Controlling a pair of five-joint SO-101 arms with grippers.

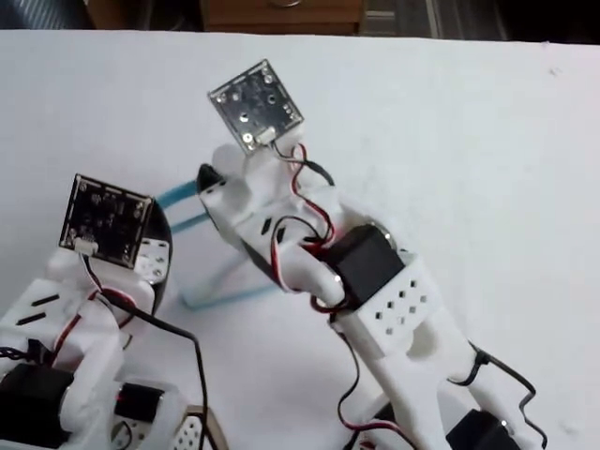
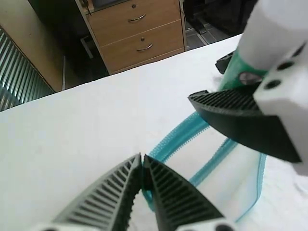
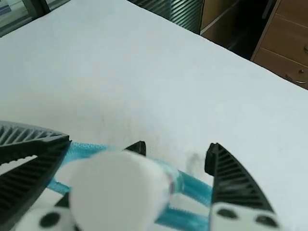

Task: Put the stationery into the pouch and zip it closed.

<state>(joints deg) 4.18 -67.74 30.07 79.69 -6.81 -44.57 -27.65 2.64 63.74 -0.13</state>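
pouch (image 1: 230,294) is lying flat on the white table (image 1: 450,141), in the gap between the two arms. It's clear plastic with a blue zipper edge. The table is showing through the clear panel, and I can't tell whether anything is sitting inside.

Going from the left: the left gripper (image 2: 143,166) is pinching fully closed on the pouch's zipper edge, tips meeting with the blue tape caught between them. Just beside it, the right gripper (image 3: 140,149) is hanging over the zipper with its fingers spread wide. A stick-shaped stationery item (image 2: 235,74), green body with a white end, is standing between those fingers with its far end right at the zipper line. Can't tell whether that end is reaching into the mouth.

In the high view the wrist camera boards (image 1: 255,105) and the red and black wires (image 1: 298,202) are blocking most of the pouch, so just blue strips are peeking out. A wooden drawer cabinet (image 2: 134,33) is standing past the table's far edge.

The visible blue edges are running roughly from the left arm across toward the right one. The long axis seems to be going the same way, but the arms are covering too much to be sure.
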